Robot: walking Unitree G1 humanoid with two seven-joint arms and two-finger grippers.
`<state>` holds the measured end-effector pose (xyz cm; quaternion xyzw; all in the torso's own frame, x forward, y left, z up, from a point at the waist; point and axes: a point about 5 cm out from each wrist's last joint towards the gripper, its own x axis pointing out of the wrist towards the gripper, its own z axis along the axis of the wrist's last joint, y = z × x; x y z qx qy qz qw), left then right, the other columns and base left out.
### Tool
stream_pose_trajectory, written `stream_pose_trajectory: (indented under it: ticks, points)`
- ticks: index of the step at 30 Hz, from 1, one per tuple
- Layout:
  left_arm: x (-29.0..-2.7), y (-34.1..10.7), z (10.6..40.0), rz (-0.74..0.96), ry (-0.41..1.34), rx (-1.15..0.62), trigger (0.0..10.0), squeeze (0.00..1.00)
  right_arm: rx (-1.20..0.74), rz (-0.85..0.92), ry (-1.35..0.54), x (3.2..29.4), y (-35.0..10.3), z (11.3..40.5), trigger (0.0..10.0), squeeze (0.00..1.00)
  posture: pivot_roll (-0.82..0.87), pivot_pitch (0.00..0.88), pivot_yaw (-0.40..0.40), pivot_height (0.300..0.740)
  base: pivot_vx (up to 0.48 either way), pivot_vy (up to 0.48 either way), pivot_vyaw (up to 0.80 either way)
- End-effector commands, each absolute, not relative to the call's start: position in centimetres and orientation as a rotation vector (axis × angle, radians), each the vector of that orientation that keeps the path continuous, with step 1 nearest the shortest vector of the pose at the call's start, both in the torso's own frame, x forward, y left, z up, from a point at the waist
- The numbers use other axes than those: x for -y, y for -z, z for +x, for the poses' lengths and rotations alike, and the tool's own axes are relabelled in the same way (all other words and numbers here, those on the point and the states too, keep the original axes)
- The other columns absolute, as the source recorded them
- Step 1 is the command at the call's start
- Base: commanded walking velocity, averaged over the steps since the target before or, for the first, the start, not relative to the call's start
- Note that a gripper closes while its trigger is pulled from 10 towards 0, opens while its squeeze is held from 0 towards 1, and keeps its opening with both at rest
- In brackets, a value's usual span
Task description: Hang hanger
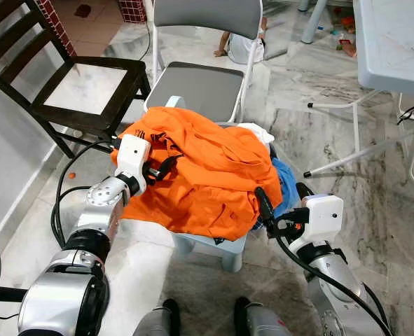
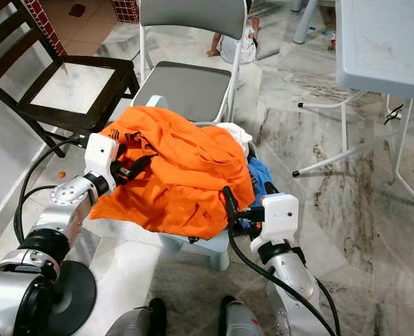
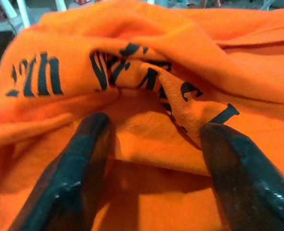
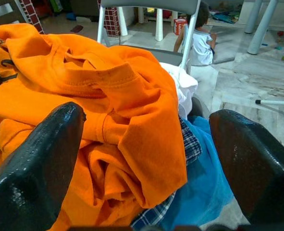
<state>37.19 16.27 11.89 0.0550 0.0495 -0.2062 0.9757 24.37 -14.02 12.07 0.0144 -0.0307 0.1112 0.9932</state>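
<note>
Your left gripper (image 1: 166,162) rests on the orange shirt (image 1: 207,175) with its fingers (image 3: 74,178) spread apart, pressing into the printed fabric but clamped on nothing. Your right gripper (image 1: 263,203) sits at the shirt's right edge, fingers apart too, beside the blue cloth (image 4: 204,178) and white cloth (image 4: 182,89). The pile lies on a pale stool (image 1: 217,248) before the grey folding chair (image 1: 199,84); you cannot make out any hanger.

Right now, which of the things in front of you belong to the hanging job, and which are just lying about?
Job:
- orange shirt on top of the pile
- left gripper, fingers open against the shirt
- right gripper, open at the pile's edge

Lying about:
- blue cloth
- plaid cloth
- white cloth
- grey folding chair
- dark wooden chair
- white table
</note>
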Motion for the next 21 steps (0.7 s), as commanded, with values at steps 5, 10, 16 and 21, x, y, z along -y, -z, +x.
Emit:
stream_pose_trajectory:
  ticks: [5, 10, 16, 21]
  points:
    - [-16.1, -11.2, 37.2, 0.033, 0.354, -0.106, 0.0, 0.0, 0.038, 0.018, -0.221, 13.9, -11.8, 24.2, 10.0, 0.0, -0.13, 0.279, 0.036, 0.74, 0.0, 0.0, 0.0]
    - [-15.4, -10.6, 36.7, -0.017, 0.387, -0.105, 0.0, 0.0, 0.034, 0.012, -0.223, 13.9, -11.6, 24.3, 10.0, 0.0, -0.13, 0.275, 0.036, 0.74, 0.0, 0.0, 0.0]
    - [-14.4, -8.9, 35.4, -0.043, 0.456, -0.118, 0.0, 0.0, 0.026, 0.003, -0.228, 13.8, -11.5, 24.4, 10.0, 0.0, -0.12, 0.271, 0.032, 0.74, 0.0, 0.0, 0.0]
    - [-14.0, -8.1, 34.2, -0.036, 0.49, -0.084, 0.0, 0.0, 0.022, -0.012, -0.241, 13.7, -11.4, 24.5, 10.0, 0.0, -0.11, 0.271, 0.029, 0.74, 0.0, 0.0, 0.0]
